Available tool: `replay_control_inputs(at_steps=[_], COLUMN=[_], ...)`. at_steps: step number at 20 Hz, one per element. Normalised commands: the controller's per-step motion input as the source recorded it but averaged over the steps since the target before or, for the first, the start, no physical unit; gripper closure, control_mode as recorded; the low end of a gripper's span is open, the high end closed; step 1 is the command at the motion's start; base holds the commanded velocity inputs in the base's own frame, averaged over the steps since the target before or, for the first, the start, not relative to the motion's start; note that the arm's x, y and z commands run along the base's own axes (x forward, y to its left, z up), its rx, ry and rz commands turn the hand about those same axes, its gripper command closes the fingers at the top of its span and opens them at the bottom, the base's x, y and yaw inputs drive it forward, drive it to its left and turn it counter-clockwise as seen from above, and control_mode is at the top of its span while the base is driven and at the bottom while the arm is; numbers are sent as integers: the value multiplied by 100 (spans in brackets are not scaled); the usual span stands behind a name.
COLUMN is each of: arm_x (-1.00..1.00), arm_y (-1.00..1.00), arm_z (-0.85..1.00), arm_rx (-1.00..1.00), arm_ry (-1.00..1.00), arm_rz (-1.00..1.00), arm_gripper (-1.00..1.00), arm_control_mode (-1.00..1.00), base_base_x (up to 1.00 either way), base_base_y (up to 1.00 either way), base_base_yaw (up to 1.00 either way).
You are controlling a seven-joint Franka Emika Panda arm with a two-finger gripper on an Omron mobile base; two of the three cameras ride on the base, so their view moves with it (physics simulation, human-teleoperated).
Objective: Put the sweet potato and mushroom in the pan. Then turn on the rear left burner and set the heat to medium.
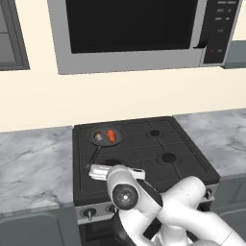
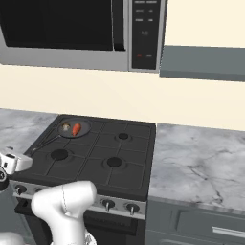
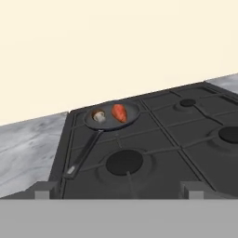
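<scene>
Left base view: the pan (image 1: 106,136) sits on the rear left burner of the stove (image 1: 192,163), with the mushroom (image 1: 98,137) at about nine o'clock in it and the sweet potato (image 1: 111,136) just beside it toward three o'clock. Both foods are in, so the step in hand looks like the burner knob. The gripper (image 1: 97,171) hangs low over the stove's front left, near the end of the pan's handle. A knob (image 1: 89,213) shows on the front panel at about six o'clock from the pan. To do this well, I would bring the open fingers down square onto the correct knob, clench, and turn only partway, stopping at a middle setting.

Right base view: the front panel shows more knobs here, such as one (image 2: 108,204) toward the right, which the arm partly covers in the left view. Which knob serves the rear left burner cannot be read.

Hand view: the fingertips (image 3: 43,192) stand wide apart with nothing between them, so the jaws are released. This view looks along the cooktop at the pan at about eleven o'clock and gives the clearest look at the foods.
</scene>
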Motion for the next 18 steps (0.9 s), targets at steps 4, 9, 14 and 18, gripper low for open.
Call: replay_control_inputs(at_steps=[4,9,14,18], arm_x=[-12,-13,-7,-8], arm_y=[-6,-10,-3,0], arm_z=[-17,-25,-38,-36], arm_rx=[0,0,-1,-3], arm_ry=[-7,-2,0,0], arm_rz=[0,1,1,0], arm_gripper=[-100,-100,-100,-100], arm_control_mode=[-100,-100,-100,-100], base_base_x=[0,0,0,0], base_base_y=[0,0,0,0], base_base_yaw=[0,0,0,0])
